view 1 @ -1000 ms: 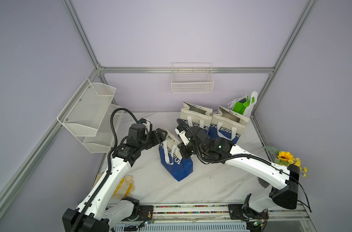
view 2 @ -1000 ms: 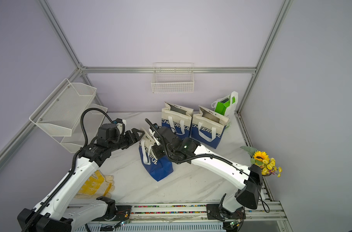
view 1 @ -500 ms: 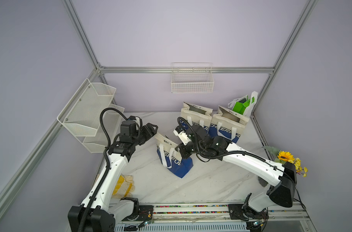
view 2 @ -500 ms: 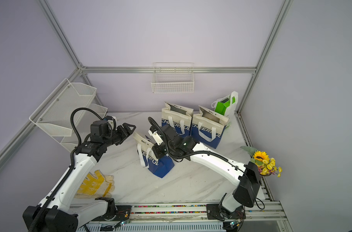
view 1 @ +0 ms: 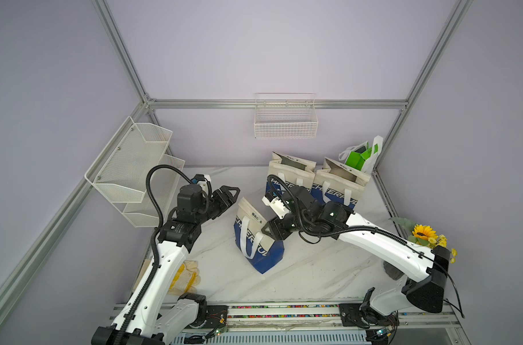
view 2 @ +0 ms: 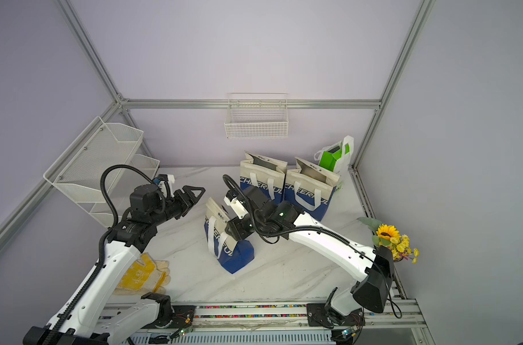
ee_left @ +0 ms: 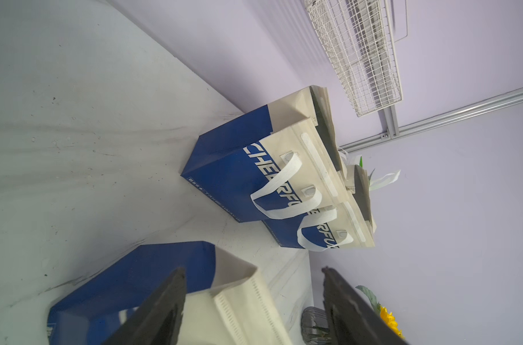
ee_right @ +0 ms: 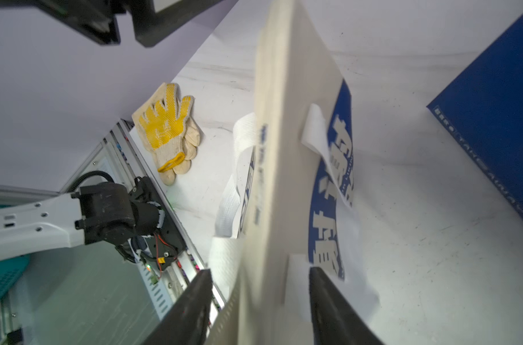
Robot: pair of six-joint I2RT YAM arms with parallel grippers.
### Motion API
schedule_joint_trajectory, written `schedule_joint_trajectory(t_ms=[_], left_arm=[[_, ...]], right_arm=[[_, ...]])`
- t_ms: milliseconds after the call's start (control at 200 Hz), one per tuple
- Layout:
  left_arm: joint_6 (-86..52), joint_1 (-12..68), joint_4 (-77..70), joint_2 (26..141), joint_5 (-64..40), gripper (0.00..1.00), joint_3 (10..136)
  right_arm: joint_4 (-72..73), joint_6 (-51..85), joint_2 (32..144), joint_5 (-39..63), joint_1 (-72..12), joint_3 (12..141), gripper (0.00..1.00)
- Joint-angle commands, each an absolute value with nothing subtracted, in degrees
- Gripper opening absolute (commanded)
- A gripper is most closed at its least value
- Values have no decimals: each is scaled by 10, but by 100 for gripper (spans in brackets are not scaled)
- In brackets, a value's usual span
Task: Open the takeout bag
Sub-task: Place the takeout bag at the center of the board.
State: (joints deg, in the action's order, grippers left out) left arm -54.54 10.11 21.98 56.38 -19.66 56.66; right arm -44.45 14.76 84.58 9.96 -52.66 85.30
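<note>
- Where the marble table (view 1: 314, 268) meets the front rail, lower left in both top views, a pair of yellow-and-cream gloves (view 1: 185, 276) lies flat just beside the left arm's white link.
- The takeout bag (view 1: 255, 239) has a blue base, a cream top and white strap handles. It stands on the table at centre frame and appears to lean, top toward the upper left. The cream top is pinched narrow.
- The right pincer (view 1: 267, 231) sits just right of the bag, against its upper right side.
- In the right wrist view, the dark fingers (ee_right: 191, 304) are parted at medium width. The bag's cream rim runs up between them with a gap on each side, so they do not clamp the fabric. The rim is blurred, so I cannot tell whether there is light contact.
- The left pincer (view 1: 230, 191) is left of centre, above and left of the bag's top. It is clear of the bag, with its tips pointing right.
- In the left wrist view, the fingers (ee_left: 161, 304) are spread wide and hold nothing. The bag's cream top shows low in the frame beyond them.
- Farther back, right of centre, two open blue-and-cream bags (view 1: 290, 176) stand side by side, close together.
- A green-and-white bag (view 1: 361, 155) sits behind them in the rear right corner.
- A sunflower bunch (view 1: 424, 233) is at the right edge.
- On the rear wall, at upper centre, hangs a white wire basket (view 1: 285, 119). A mesh shelf (view 1: 131, 167) is on the left wall.
</note>
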Motion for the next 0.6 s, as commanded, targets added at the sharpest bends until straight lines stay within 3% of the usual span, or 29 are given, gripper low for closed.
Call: schedule_joint_trajectory(t_ms=[0,165,385,595], left_arm=[[-588,103,200,511,-183,72,536],[-551,103,296,481,-163,73,561],[-527,80,376,521,-200,73,603],[-504,52,347,528,-265,74,606]], right_arm=[[-462,161,812,92,-528,881,61],[-447,181,852,102,-528,926,64],[-431,208,988,113,-528,1031,67],[-519,191,1102,68,-530,1146,44]])
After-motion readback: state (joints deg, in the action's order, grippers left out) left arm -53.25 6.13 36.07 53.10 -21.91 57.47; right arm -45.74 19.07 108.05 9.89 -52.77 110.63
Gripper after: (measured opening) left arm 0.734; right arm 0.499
